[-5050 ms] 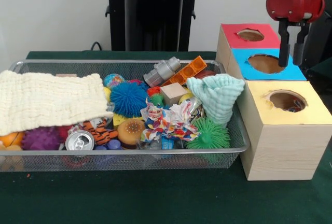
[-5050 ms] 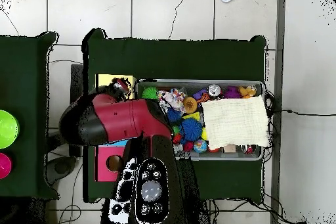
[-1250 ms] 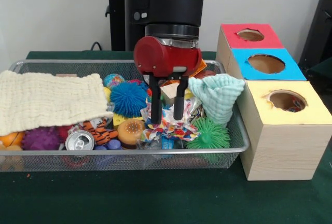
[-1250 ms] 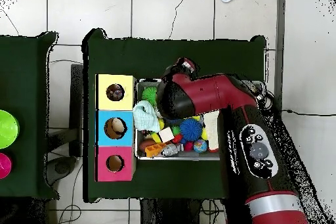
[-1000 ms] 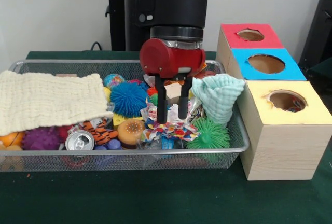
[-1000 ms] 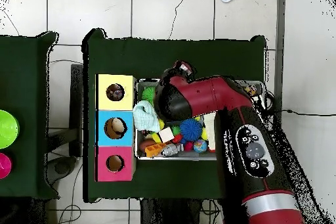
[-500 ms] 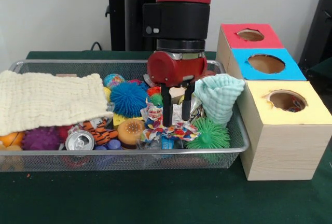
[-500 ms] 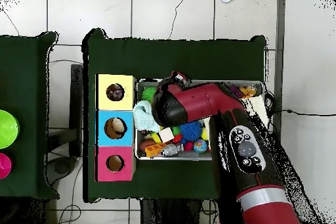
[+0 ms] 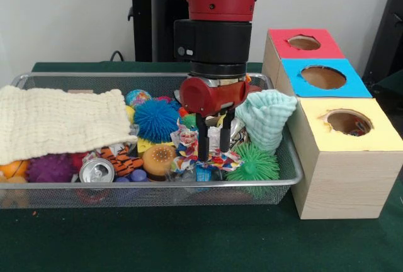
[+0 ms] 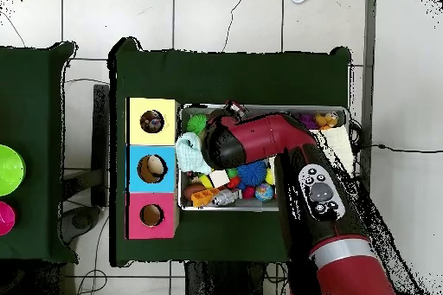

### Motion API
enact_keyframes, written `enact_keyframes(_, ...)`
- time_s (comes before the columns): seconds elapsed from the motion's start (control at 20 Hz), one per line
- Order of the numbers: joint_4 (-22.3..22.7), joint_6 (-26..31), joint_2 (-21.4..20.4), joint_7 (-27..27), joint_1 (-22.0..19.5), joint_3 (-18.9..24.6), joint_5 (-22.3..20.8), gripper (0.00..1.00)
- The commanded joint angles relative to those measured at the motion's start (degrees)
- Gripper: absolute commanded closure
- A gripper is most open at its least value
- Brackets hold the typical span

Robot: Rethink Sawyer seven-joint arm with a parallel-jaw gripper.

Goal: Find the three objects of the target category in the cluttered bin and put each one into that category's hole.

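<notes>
Your gripper (image 9: pixel 213 148) hangs low in the wire mesh bin (image 9: pixel 286 158), with its two black fingers (image 9: pixel 203 140) almost fully open and pointing down at a slight tilt into the crumpled patterned paper (image 9: pixel 189 146). The tips are at the paper or just in it; they do not pinch anything yet. I judge that this slightly tilted pose is chosen so the fingers can go between the crowded objects without pushing them.

Just beside the gripper, on the side of the boxes, stands the mint green cloth (image 9: pixel 264 118), and in front of it lies the green spiky ball (image 9: pixel 255 164). On the other side you see the blue spiky ball (image 9: pixel 155 119), the toy burger (image 9: pixel 158 157) and the drink can (image 9: pixel 96 170) near the front wall. The cream cloth (image 9: pixel 60 121) covers the far end of the bin, so things may be hidden below it.

The target category is not shown, so which objects count is a guess. The holes are outside the bin: red box (image 9: pixel 302 43), blue box (image 9: pixel 323 77) and yellow box (image 9: pixel 348 124) in one row. In the overhead view the arm (image 10: pixel 260 140) covers the middle of the bin.
</notes>
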Motion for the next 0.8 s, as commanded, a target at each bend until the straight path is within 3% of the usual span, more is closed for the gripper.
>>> enact_keyframes(0.05,1.7,0.7,3.7,1.3,0.6,-3.3,-6.3,0.00)
enact_keyframes(0.45,0.5,4.9,4.0,0.8,2.2,-5.9,-7.8,0.00)
enact_keyframes(0.8,1.5,7.7,4.1,1.5,2.5,-7.5,-6.0,0.00)
